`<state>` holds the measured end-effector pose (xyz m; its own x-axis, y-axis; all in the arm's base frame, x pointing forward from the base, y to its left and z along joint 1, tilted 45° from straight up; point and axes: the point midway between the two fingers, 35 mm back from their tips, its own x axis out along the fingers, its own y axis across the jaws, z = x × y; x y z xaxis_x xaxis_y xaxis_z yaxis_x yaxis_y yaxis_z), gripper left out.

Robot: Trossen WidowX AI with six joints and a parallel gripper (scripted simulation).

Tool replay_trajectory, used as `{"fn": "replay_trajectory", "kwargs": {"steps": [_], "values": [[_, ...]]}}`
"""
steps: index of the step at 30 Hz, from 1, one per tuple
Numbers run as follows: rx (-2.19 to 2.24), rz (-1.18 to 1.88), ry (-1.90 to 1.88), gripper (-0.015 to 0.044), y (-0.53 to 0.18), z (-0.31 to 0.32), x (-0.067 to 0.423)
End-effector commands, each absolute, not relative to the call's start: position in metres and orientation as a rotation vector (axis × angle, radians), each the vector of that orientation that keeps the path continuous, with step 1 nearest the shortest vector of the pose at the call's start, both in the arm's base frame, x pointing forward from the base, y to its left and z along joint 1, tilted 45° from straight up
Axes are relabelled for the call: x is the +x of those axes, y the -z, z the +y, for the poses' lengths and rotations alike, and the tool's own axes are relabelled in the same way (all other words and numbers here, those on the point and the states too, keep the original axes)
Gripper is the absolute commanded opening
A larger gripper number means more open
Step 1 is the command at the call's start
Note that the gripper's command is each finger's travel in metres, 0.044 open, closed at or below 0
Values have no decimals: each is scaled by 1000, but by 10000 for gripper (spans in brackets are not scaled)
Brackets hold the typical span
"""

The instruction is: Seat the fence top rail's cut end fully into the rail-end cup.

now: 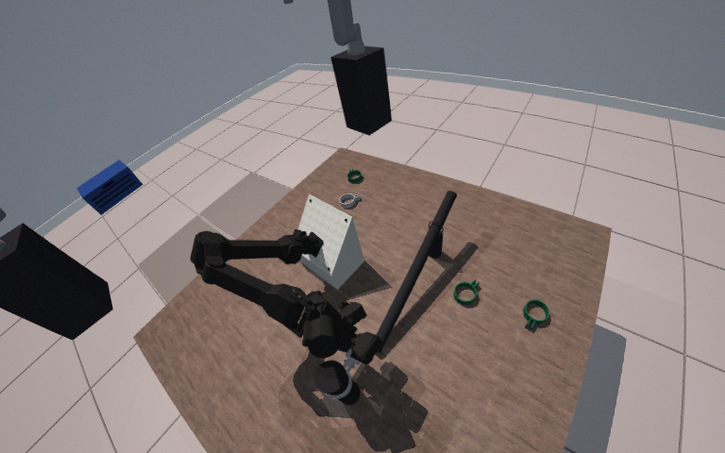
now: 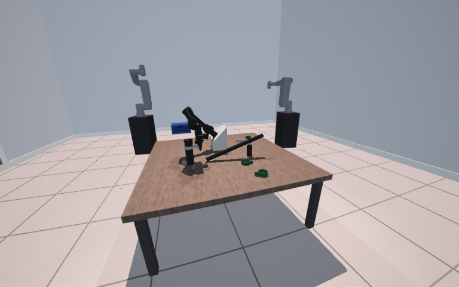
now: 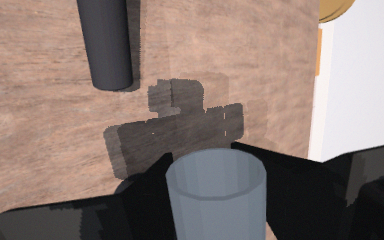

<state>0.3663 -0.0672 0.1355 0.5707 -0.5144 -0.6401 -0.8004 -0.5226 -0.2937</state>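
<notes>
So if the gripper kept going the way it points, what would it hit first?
Probably the table, just past the rail-end cup it grips; the rail lies off to one side.

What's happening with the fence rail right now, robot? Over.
Gripper shut on rail-end cup. Rail through loop cap, cut end down on table, not in cup. Nothing seen between them.

The room is evenly and softly lit from above. Hard-edged, blocky shadows are cast onto the table (image 1: 480, 384), darkest beneath the arm (image 1: 251, 288). No glare is seen. Floor lines are bowed toward the top view's edges. Edges appear jagged and slightly soft throughout.
</notes>
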Motion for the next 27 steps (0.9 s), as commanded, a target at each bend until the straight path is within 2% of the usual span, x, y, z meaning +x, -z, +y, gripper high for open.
{"fn": "replay_trajectory", "kwargs": {"steps": [1, 24, 27], "values": [[-2234, 1040, -671, 0, -134, -66, 364], [-2242, 1039, -682, 0, -135, -68, 364], [-2242, 1039, -682, 79, -135, -68, 364]]}}
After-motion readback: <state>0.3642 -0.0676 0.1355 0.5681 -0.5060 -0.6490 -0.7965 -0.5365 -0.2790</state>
